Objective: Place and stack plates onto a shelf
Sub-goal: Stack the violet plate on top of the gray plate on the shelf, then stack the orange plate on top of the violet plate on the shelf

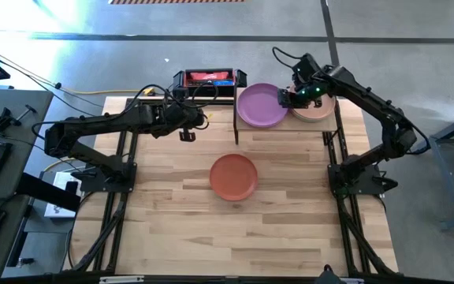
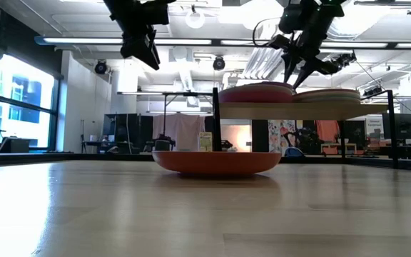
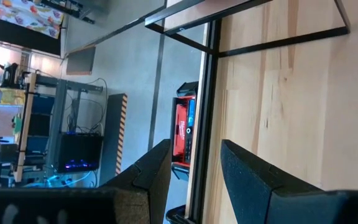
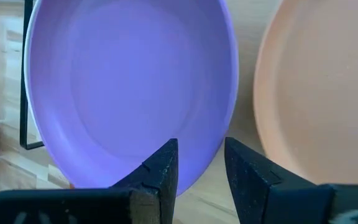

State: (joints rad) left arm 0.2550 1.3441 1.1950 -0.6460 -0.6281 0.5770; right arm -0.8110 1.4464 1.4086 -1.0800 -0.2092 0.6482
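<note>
From above, the shelf (image 1: 286, 126) stands at the far edge of the table (image 1: 235, 229), carrying a purple plate (image 1: 262, 105) and, just beside it to the right, a peach plate (image 1: 318, 110). The right gripper (image 1: 284, 98) hovers over the gap between those two plates, while a terracotta red plate (image 1: 233, 176) lies alone at mid-table, well apart from the shelf. The left gripper (image 1: 187, 136) hangs over the table to the left of the shelf, near a red case (image 1: 209, 77) beyond the far edge. At table height, the terracotta red plate (image 2: 217, 162) sits in front, the shelf (image 2: 305, 107) raised behind it with both plates on top, and the right gripper (image 2: 300, 75) points down just above them. Past the left wrist, the left gripper (image 3: 194, 168) shows jaws narrowly apart and holding nothing over bare wood. Past the right wrist, the right gripper (image 4: 201, 168) has jaws narrowly parted and empty, straddling the purple plate's (image 4: 129, 87) rim beside the peach plate (image 4: 322, 93).
</note>
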